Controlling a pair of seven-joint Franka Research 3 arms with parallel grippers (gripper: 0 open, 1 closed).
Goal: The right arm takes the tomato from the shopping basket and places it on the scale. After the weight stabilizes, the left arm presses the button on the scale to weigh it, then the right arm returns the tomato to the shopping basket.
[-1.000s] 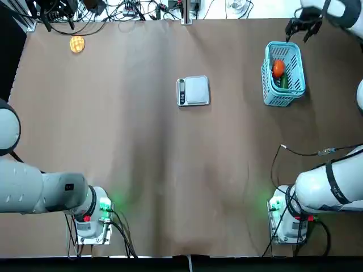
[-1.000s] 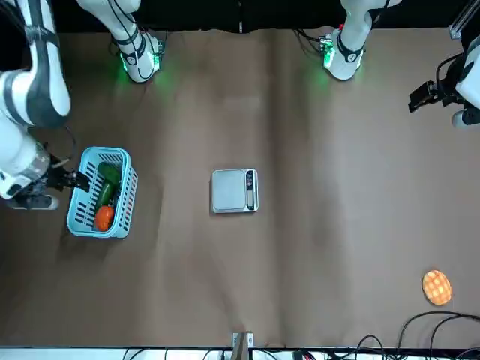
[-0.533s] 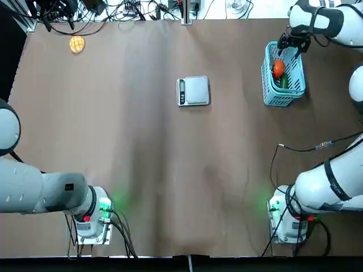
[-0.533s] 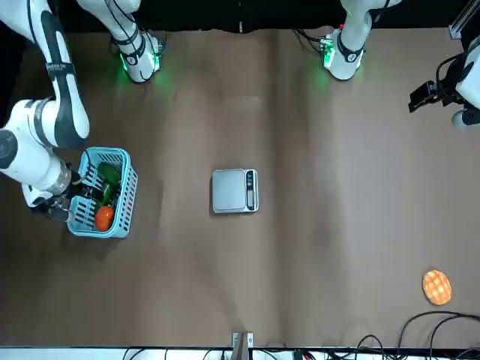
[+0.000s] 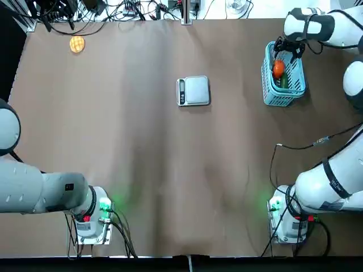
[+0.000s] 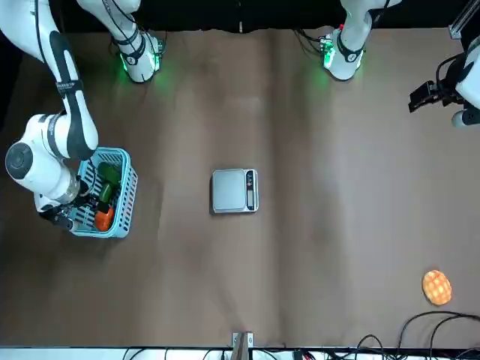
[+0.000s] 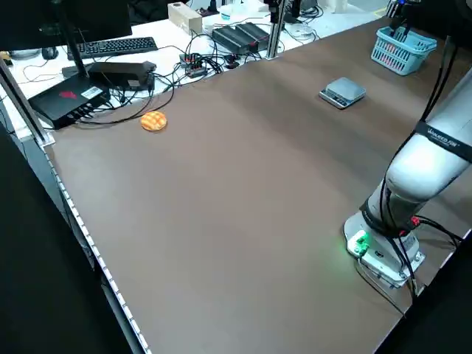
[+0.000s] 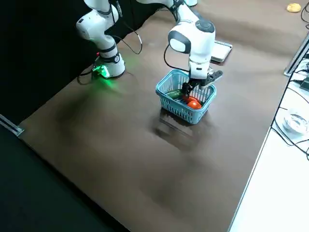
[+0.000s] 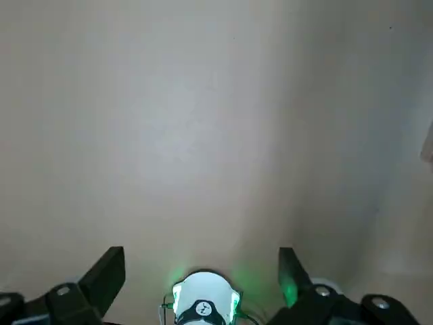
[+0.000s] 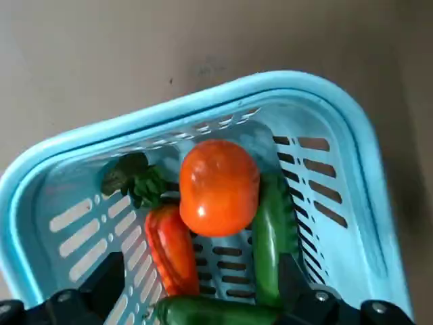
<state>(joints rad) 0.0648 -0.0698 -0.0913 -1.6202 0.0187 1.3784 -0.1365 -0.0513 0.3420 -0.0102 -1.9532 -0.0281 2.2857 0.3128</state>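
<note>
Orange-red tomato point(image 10: 218, 187) sits in the blue plastic basket point(image 5: 295, 85), in among the other veg: a green cucumber-type piece point(image 10: 272, 237), a red-orange pepper-like piece point(image 10: 172, 249) and something dark green and leafy just beside it. So task is at the very start, judging by layout: nothing lifted, nothing weighed. Scale point(image 5: 193, 90) stands mid-table w/ bare plate, well apart from basket. All left to do: grab tomato, carry to scale, wait for reading to settle, left arm presses button, tomato goes back in basket. Right gripper point(image 10: 199, 288) hangs directly over the basket's far end, pointing down at the tomato; in top view it sits at the basket's far rim point(image 5: 287, 50), in right side view its tips reach down to about rim level, close above the veg. Fingers spread wide, approx as wide as the tomato plus margin either side in the wrist view; nothing between them, no contact w/ tomato or basket wall that can be made out. Tomato lies roughly centred between the two fingers, so line-up looks good for a straight drop; risk is nudging the cucumber or pepper on either side. Left gripper point(image 9: 199, 274) parked out at the robot's left edge of table, seen at the edge of front view point(image 6: 433, 94), fingers wide apart, empty, only bare table and its own base under it. Yellow waffle-like round point(image 5: 77, 43) lies far corner, not involved
</note>
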